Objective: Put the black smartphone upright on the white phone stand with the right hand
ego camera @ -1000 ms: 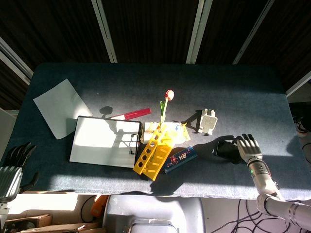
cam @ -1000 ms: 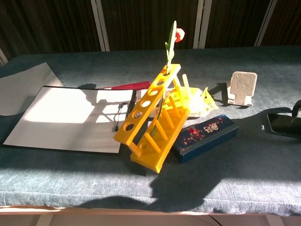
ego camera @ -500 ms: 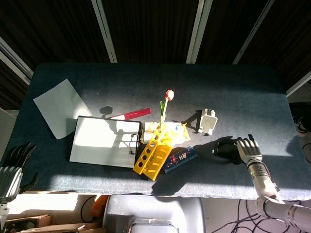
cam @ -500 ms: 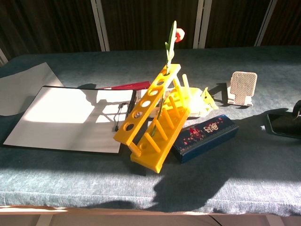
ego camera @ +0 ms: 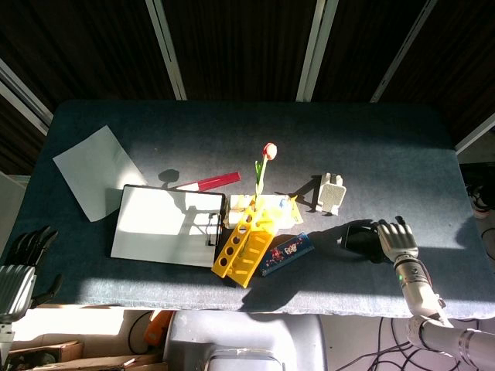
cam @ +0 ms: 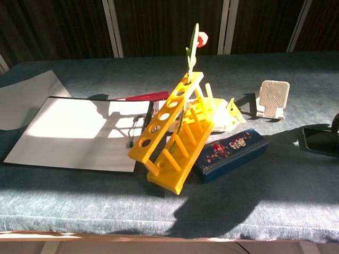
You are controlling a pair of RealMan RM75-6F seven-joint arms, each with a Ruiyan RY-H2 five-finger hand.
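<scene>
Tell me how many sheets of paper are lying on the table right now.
2. A loose sheet lies near the table's far left edge. A second white sheet sits on the black clipboard beside the yellow rack. Others could be hidden beneath.

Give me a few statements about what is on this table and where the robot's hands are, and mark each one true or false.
1. The black phone already stands upright on the white phone stand. False: it lies flat on the table, nearer the front edge than the stand, which is empty.
2. The right hand is at the phone's right edge. True.
3. A flower with a red bloom stands in the yellow rack. True.
4. The left hand rests on the clipboard. False: it is off the table's front left corner, holding nothing.
5. The dark blue box lies to the left of the yellow rack. False: it lies to the rack's right, between the rack and the phone.
</scene>
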